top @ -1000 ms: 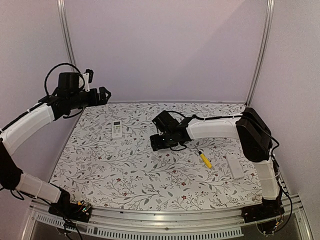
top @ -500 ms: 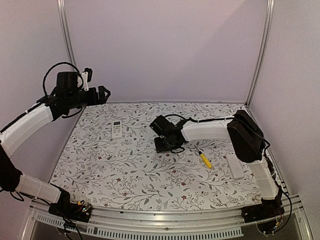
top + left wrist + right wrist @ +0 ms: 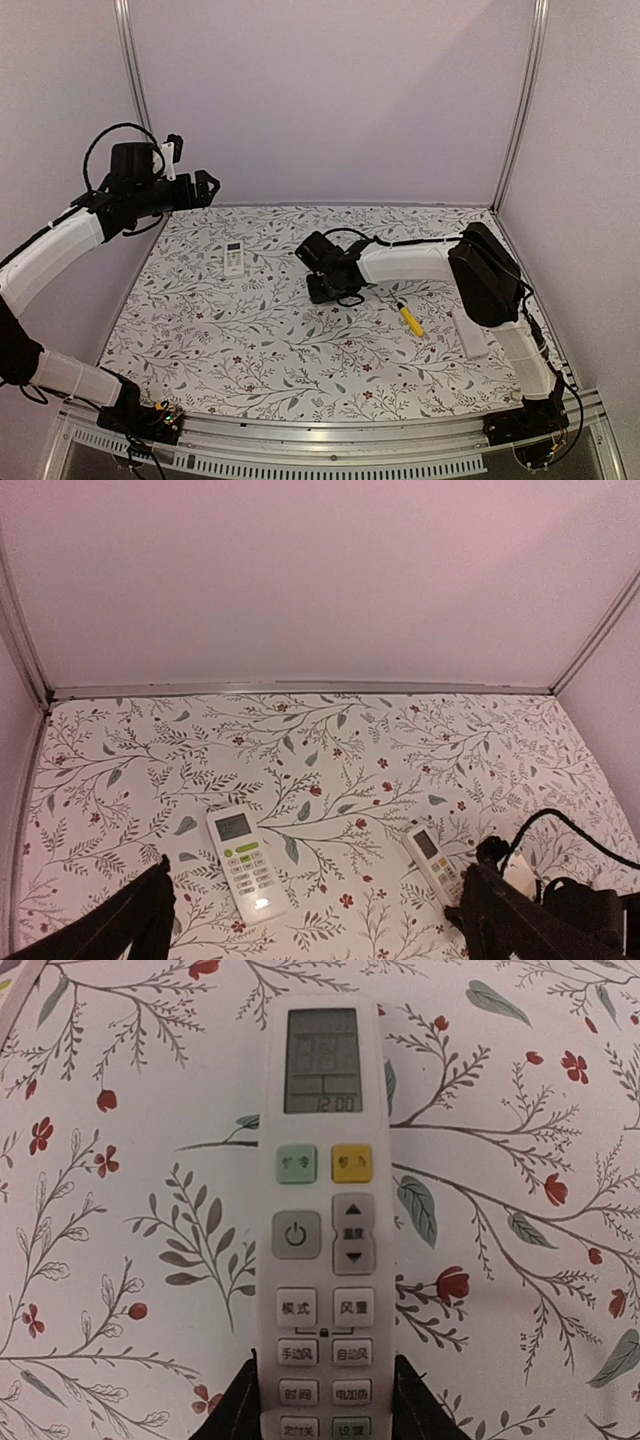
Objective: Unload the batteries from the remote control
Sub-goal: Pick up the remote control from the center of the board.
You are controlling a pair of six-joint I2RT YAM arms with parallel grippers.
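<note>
Grip on the remote's button end, batteries out of sight.

The right hand (image 3: 323, 287) sits low on the counter (image 3: 250, 345) and clamps the remote (image 3: 322, 1210) between its fingers (image 3: 245, 1412). They press both long edges at the button end, and the display stretches away ahead of the hand. This hold probably serves to lift or turn the body: it lies face up, and the batteries, seen in no view, are likely behind a cover on its underside. The left hand (image 3: 203, 187) hangs high and released, fingers spread on nothing, seemingly kept free for that cover. Only the right wrist view shows the finger contact, which the top view hides under the hand. The left wrist view adds a second remote (image 3: 247, 863) lying below that hand.
</note>
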